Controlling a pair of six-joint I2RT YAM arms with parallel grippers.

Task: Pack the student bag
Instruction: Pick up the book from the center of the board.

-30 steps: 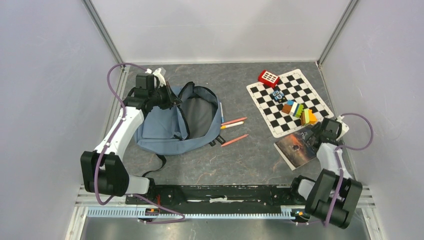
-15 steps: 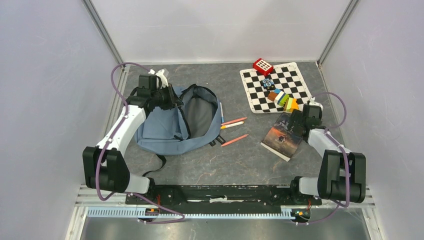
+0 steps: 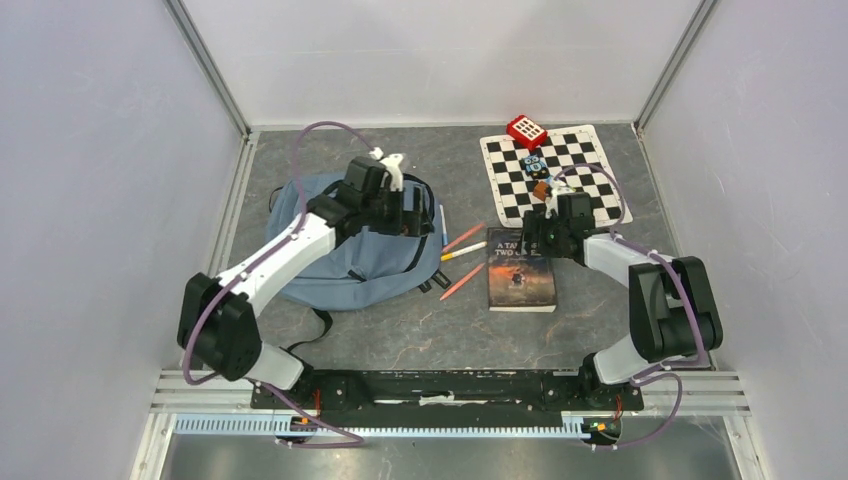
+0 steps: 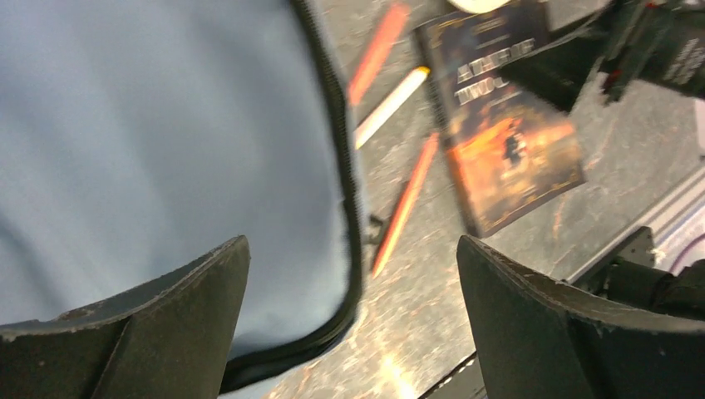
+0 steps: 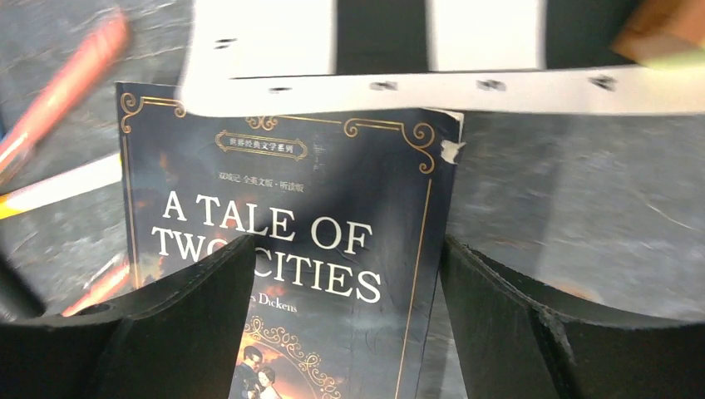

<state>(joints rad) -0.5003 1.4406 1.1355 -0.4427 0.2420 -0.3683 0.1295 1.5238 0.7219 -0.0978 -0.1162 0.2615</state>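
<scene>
The student bag point(image 3: 340, 262), blue-grey with a black zipper, lies flat at the left centre. My left gripper point(image 3: 408, 214) hovers over its right edge, open and holding nothing. In the left wrist view the bag's fabric point(image 4: 158, 125) fills the left side, and its zipper rim point(image 4: 342, 174) runs between my wide-apart fingers point(image 4: 199, 299). A dark book, "A Tale of Two Cities" point(image 3: 520, 271), lies flat in the middle. My right gripper point(image 3: 537, 234) is at the book's far end, open. The cover point(image 5: 291, 224) shows between and below the fingers point(image 5: 499, 307).
Two orange pencils point(image 3: 463, 238) point(image 3: 468, 281) and a white pen point(image 3: 465, 251) lie between the bag and the book. A chequered mat point(image 3: 580, 172) sits at the back right with a red calculator point(image 3: 526, 131) and small coloured blocks point(image 3: 533, 166). The mat's edge point(image 5: 465, 50) overlaps the book's top.
My left gripper has opened, let go of the bag's rim and swung right over the bag, whose opening has dropped flat. My right arm has swept left, and the book slid and turned with it.
</scene>
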